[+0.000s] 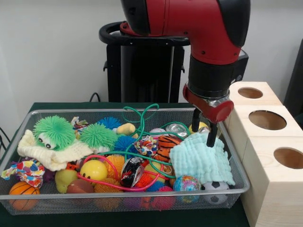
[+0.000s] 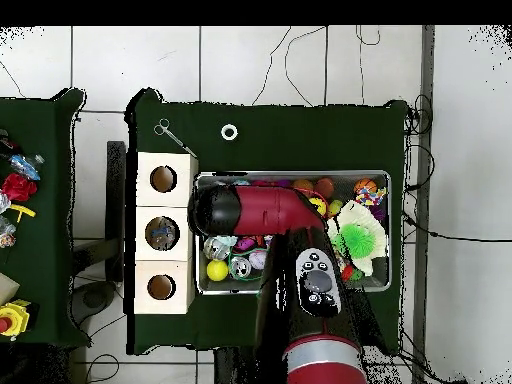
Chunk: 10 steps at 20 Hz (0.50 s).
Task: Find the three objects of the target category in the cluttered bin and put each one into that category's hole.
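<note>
I have the gripper [image 1: 204,130] over the right end of the bin [image 1: 28,201]; its fingers are spread and holding nothing, tips straddling the top edge of a mint cloth [image 1: 201,158] lying toward six o'clock; the holed boxes [image 1: 279,151] sit at three o'clock.
</note>
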Motion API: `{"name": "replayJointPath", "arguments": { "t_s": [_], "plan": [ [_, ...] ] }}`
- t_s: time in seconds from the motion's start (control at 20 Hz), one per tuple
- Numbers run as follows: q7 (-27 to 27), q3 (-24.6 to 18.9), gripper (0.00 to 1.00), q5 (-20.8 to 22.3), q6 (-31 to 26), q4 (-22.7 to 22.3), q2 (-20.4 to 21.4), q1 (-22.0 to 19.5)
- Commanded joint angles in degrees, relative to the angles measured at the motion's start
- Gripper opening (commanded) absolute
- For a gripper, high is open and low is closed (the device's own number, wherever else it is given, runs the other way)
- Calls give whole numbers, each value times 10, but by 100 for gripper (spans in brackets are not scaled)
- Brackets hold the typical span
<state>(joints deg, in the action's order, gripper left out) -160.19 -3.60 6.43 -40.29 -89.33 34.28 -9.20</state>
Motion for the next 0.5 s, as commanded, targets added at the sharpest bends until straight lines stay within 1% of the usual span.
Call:
{"name": "replayJointPath", "arguments": {
  "t_s": [0.05,0.5],
  "plan": [
    [23,-18,100,31,41,-27,-44,-1],
    [12,-4,100,39,61,-12,-79,11]
  ]
}}
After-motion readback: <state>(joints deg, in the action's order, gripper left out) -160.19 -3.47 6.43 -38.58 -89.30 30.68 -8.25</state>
